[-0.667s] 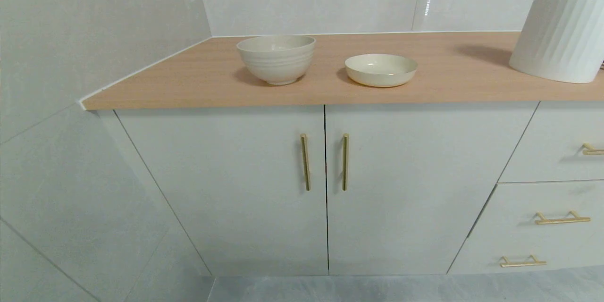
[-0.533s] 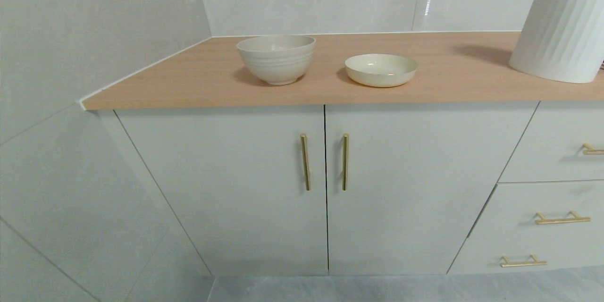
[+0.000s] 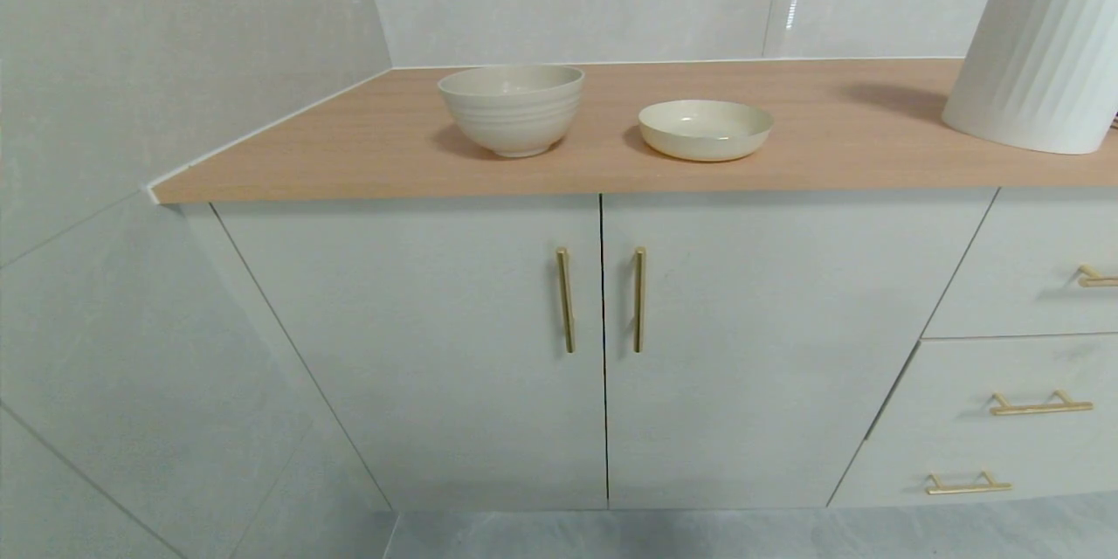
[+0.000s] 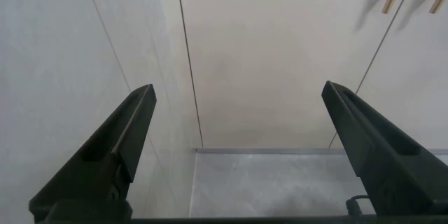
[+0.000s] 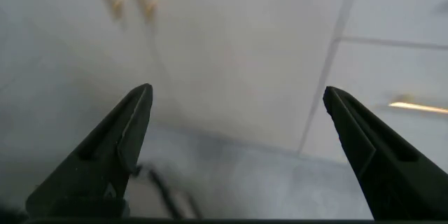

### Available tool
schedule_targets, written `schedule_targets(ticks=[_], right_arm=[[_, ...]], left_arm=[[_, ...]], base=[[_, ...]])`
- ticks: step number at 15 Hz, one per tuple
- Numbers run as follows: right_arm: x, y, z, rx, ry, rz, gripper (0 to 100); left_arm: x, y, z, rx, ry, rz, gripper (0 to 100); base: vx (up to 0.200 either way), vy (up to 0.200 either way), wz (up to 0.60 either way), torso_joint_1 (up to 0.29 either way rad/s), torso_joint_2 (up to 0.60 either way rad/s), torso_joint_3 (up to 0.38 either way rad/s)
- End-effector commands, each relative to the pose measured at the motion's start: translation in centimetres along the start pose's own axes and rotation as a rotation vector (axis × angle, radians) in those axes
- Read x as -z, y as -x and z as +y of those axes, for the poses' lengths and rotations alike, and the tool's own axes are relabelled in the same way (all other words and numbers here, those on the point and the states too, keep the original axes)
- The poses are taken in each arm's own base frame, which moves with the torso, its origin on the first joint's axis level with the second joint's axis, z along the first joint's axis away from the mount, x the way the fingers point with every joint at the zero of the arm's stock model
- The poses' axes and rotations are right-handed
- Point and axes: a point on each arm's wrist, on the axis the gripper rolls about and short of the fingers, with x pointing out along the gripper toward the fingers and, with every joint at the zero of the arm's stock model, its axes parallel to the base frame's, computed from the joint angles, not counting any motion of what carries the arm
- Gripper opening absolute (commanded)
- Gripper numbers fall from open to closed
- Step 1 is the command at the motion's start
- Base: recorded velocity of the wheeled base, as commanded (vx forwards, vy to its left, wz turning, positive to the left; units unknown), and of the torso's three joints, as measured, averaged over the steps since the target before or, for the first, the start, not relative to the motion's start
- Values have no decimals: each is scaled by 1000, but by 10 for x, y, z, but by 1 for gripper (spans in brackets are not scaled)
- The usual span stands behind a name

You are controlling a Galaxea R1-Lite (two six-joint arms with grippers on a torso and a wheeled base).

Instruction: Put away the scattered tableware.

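Two pincers first: how do yours stand?

Both are spread wide and hold nothing. Your left gripper [image 4: 238, 91] and right gripper [image 5: 238, 89] hang low, facing the cupboard doors [image 4: 266, 56] near the floor [image 4: 280, 189].

And beyond them?

In the head view the doors fill the centre of the frame, both closed, with their gold handles [image 3: 565, 300] side by side. Drawers [image 3: 1039, 404] sit at lower right. Above, on the wooden counter [image 3: 349, 157], the deep bowl [image 3: 511, 109] stands at upper centre. The shallow dish [image 3: 706, 129] is to its right, near it but apart. Both are upright. A tall white ribbed container [image 3: 1039, 44] stands at upper right.

Which step is this, then?

The very start, I judge: nothing is lifted and no door is open. Next you must raise an arm, either to a handle to open storage or up to the counter. For the bowl, set one finger inside the rim and one outside, and keep clear of the dish.
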Motion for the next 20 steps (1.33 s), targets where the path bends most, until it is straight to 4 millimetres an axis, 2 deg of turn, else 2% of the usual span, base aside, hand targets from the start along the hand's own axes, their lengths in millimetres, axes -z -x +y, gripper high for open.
schedule_targets(ticks=[1,3,4,5,7,8,9,10,12,14,16,20], right_arm=[[-44,-81,-4,-248,-19,308,100],[-54,-133,6,-338,-6,378,100],[-54,-150,11,-370,-3,389,100],[-50,-185,24,-418,-20,388,100],[-47,-219,36,-448,-53,360,100],[-48,-250,50,-480,-91,334,100],[-49,-264,58,-494,-97,324,100],[-49,-268,60,-500,-95,325,100],[-53,-295,75,-530,-91,311,100],[-56,-320,81,-532,-97,295,100],[-50,-331,94,-545,-94,298,100],[-44,-345,99,-497,-128,207,100]], left_arm=[[0,0,0,-1,0,2,100],[0,0,0,-1,0,0,100],[0,0,0,-1,0,2,100],[0,0,0,-1,0,0,100],[0,0,0,1,0,2,100],[0,0,0,-1,0,2,100],[0,0,0,-1,0,2,100],[0,0,0,1,0,2,100],[0,0,0,-1,0,2,100],[0,0,0,1,0,2,100],[0,0,0,1,0,2,100],[0,0,0,-1,0,2,100]], base=[[0,0,0,0,0,0],[0,0,0,0,0,0],[0,0,0,0,0,0],[0,0,0,0,0,0],[0,0,0,0,0,0],[0,0,0,0,0,0],[0,0,0,0,0,0],[0,0,0,0,0,0],[0,0,0,0,0,0],[0,0,0,0,0,0],[0,0,0,0,0,0],[0,0,0,0,0,0]])
